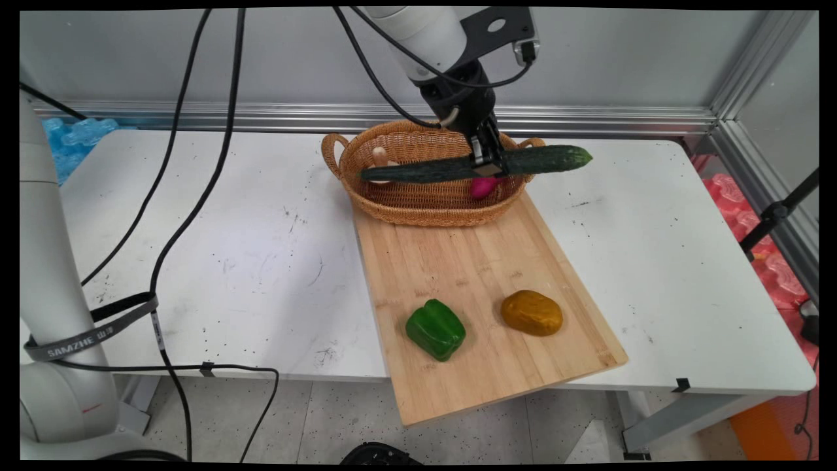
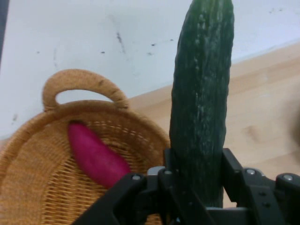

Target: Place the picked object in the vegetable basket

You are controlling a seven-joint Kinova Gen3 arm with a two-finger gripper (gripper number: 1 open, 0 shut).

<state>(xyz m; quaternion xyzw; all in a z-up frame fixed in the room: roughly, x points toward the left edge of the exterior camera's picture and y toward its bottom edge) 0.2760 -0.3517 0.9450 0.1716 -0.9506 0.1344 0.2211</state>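
Note:
My gripper is shut on a long dark green cucumber, gripped near its middle and held level above the wicker basket. In the hand view the cucumber rises between the fingers, past the basket's rim and over the wooden board. A magenta sweet potato lies inside the basket, just under the gripper; it also shows in the main view as the sweet potato. A pale beige item lies in the basket's left part, partly hidden by the cucumber.
A wooden cutting board runs from the basket to the table's near edge and overhangs it. On it lie a green bell pepper and a brown-yellow potato. Black cables hang over the table's left half.

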